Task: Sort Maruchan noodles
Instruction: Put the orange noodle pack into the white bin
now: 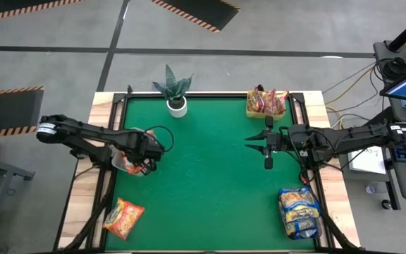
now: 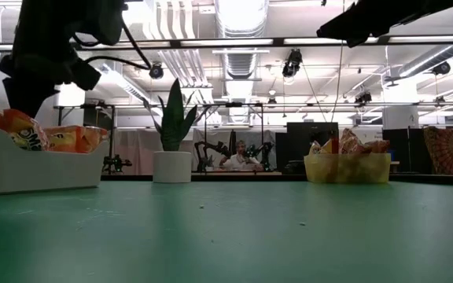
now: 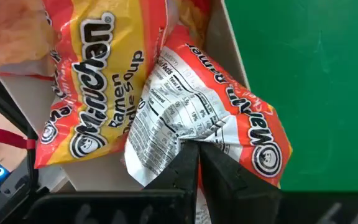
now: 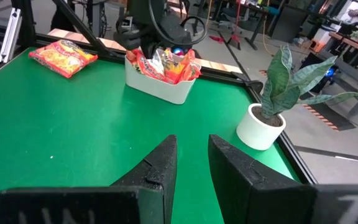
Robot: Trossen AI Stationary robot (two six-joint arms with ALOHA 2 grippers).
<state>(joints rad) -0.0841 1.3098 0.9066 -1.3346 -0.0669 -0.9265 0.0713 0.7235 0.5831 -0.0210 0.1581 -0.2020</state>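
The left gripper (image 3: 197,163) is clamped on a crinkled orange-red Maruchan packet (image 3: 229,134), nutrition label showing, inside the white bin (image 4: 160,84). Beside the bin, another orange packet (image 1: 123,216) lies on the table's edge. Farther off, the right gripper (image 4: 191,152) hangs over the green mat with fingers slightly apart.

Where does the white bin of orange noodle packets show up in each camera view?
High view: white bin, table's left edge, under the left gripper.
Low view: far left.
Left wrist view: its wall shows beside the packets.
Right wrist view: upper middle.
Shared landmark: potted plant, absent from the left wrist view.
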